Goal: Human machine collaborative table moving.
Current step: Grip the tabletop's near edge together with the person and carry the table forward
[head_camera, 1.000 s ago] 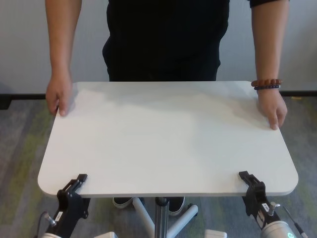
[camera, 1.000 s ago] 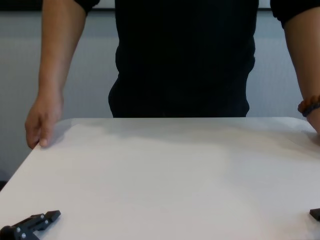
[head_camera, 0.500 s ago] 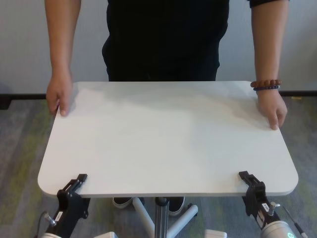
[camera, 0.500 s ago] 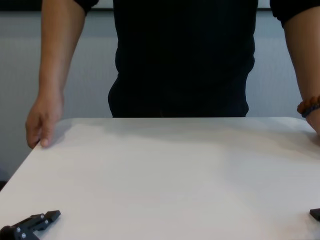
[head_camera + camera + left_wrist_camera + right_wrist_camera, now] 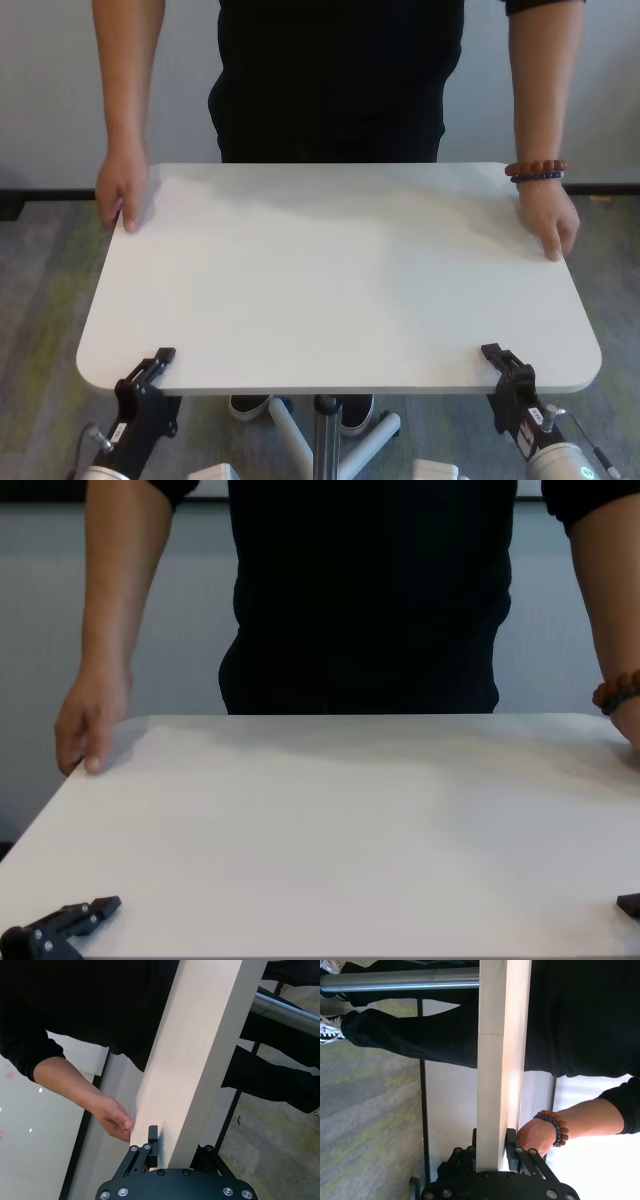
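The table (image 5: 340, 275) is gripped at all four corners: the left pincer (image 5: 155, 365) and right pincer (image 5: 500, 362) clamp its near edge, the human (image 5: 340, 80) holds the far side. The carry itself looks barely under way.

The table (image 5: 340, 270) top is plain matte white. The human (image 5: 335, 80) wears black, with a brown bead bracelet (image 5: 536, 167). Both claw grippers are black.

The table (image 5: 340, 280) top looks smooth matt white, its post (image 5: 322, 440) shiny metal, above rough grey carpet (image 5: 40, 290).
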